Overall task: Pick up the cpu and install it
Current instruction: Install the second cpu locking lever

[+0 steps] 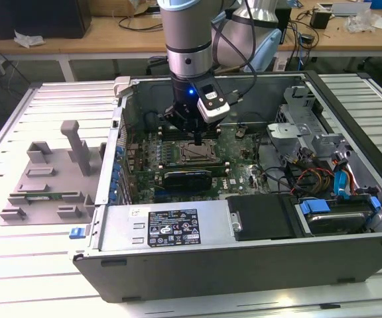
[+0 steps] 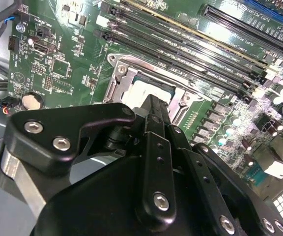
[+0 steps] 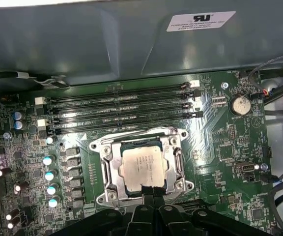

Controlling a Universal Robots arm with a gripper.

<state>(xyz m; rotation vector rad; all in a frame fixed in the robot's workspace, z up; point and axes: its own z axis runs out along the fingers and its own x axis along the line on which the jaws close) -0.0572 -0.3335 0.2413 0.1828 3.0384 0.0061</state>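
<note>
The cpu [image 3: 142, 167] sits flat inside the socket frame [image 3: 107, 169], with the narrow-closed, empty gripper [image 3: 154, 192] touching its edge; it looks light, stiff, slippery and fragile, best held by opposite rims.

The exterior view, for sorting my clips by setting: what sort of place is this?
Probably a robotics lab or workshop bench: an opened computer case lies on a slatted metal table, cluttered desks stand behind, and the gripper hovers over the cpu in its socket.
</note>
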